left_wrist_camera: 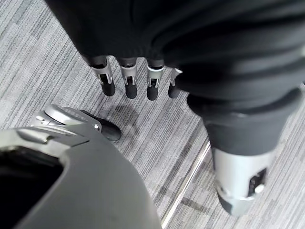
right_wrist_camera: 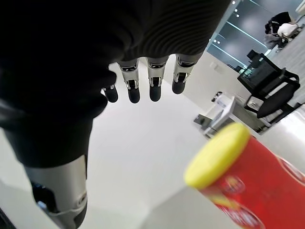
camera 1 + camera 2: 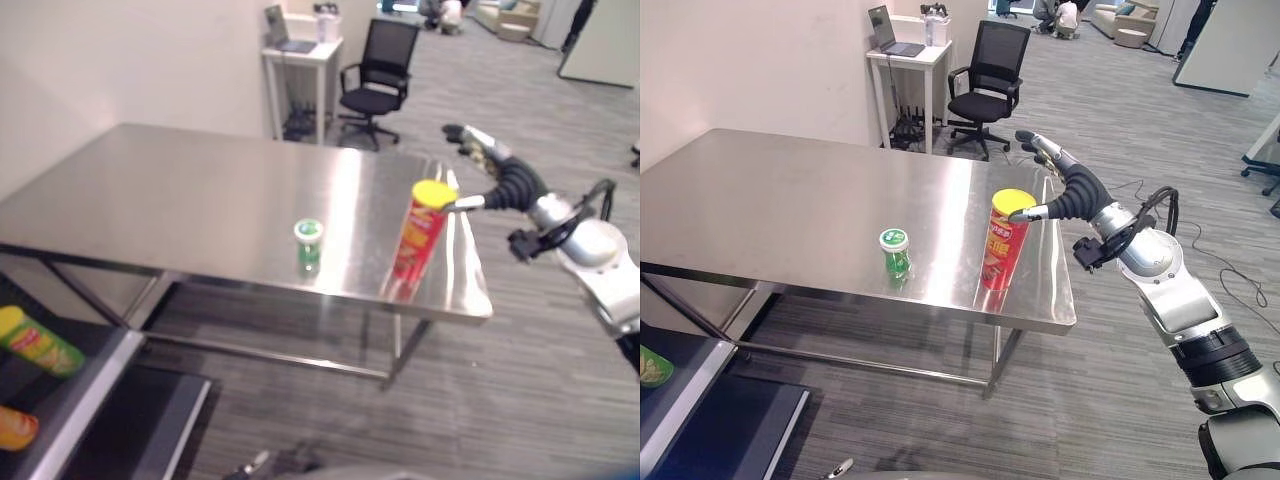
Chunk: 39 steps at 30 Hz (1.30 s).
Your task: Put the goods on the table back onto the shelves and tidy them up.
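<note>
A steel table [image 3: 790, 200] is standing against a pale wall, its top mostly bare. Two goods are sitting on it near the front edge: a tall red canister with a yellow lid [image 3: 1005, 240], upright and close to the front right corner, and a small green jar with a white lid [image 3: 895, 251], upright and well to the left of the canister with open steel between them.

The right hand [image 3: 1065, 190] is hovering just beside the canister's lid on its right side — fingers straight and spread, thumb reaching toward the lid, grasping nothing. From the right wrist view the canister is showing past the outstretched fingers [image 2: 155, 81], apart from them.

The left hand [image 1: 138, 76] is hanging over grey carpet, fingers relaxed and holding nothing.

At lower left a dark shelf [image 3: 90, 385] is carrying a green-and-yellow canister [image 3: 38, 342] standing upright, with an orange one [image 3: 15, 428] below. Beyond the table — a black office chair [image 3: 985, 85] and a small white desk [image 3: 905, 70], with broad carpet to the right.
</note>
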Tool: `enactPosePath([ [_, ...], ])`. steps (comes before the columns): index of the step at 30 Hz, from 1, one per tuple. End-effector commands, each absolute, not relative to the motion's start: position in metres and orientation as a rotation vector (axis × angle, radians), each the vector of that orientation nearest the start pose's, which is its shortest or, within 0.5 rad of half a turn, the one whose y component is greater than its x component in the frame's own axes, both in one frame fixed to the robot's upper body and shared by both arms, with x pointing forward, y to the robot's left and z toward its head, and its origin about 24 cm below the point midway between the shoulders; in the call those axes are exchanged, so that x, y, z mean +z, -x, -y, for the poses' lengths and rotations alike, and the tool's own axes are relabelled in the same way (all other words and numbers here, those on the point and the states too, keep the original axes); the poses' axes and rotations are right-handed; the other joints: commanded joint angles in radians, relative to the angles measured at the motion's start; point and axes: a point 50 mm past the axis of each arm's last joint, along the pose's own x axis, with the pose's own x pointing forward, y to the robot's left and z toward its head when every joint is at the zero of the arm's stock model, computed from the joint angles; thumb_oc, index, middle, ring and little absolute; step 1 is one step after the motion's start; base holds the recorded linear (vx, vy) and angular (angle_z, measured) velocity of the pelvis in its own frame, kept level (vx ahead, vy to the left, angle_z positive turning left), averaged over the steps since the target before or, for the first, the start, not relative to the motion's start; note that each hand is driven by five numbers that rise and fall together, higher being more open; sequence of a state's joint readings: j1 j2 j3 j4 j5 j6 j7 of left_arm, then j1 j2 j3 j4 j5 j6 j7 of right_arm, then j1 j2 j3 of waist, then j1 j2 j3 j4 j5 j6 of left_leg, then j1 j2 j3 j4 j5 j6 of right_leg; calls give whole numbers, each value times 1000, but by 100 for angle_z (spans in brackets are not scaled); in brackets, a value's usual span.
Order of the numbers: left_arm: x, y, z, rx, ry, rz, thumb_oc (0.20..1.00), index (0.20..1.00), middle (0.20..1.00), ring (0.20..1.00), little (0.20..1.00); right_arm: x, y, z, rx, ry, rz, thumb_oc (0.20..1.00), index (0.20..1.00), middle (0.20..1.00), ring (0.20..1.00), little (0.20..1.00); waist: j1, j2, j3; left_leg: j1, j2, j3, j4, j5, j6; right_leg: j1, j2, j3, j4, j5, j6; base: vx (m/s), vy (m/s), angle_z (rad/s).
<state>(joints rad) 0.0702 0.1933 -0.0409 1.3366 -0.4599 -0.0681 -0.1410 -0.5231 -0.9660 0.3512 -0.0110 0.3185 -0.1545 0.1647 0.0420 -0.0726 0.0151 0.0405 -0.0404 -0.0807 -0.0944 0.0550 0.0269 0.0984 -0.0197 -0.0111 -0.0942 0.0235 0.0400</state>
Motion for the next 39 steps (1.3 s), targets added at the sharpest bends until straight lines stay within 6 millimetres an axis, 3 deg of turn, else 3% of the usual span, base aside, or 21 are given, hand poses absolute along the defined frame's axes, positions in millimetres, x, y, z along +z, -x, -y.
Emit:
enactPosePath([
  [1,-175,-54,-197,224,311,-1259,1000,1000,1000,1000,1000,232,-310,195,457,912,487,1000,1000,1000,1000,1000,32,-4,-48,1,39,-27,7,-49,-26,22,-53,34,7,-27,52,0,0,0],
  [6,-174,-57,-198,206,284,-1252,1000,1000,1000,1000,1000,236,-316,201,377,1060,492,1000,1000,1000,1000,1000,33,-3,-45,0,38,-31,7,-52,-24,24,-54,31,7,-31,52,0,0,0],
  [18,-173,-64,-198,181,248,-1237,1000,1000,1000,1000,1000,235,-322,209,272,1069,506,1000,1000,1000,1000,1000,44,-7,-40,-2,33,-44,7,-56,-19,26,-54,26,7,-35,49,0,0,0],
  [39,-174,-60,-198,226,324,-1230,1000,1000,1000,1000,1000,205,-334,193,446,1098,361,1000,1000,1000,1000,1000,51,-25,-33,-5,37,-52,7,-52,-23,27,-52,23,7,-34,48,0,0,0],
])
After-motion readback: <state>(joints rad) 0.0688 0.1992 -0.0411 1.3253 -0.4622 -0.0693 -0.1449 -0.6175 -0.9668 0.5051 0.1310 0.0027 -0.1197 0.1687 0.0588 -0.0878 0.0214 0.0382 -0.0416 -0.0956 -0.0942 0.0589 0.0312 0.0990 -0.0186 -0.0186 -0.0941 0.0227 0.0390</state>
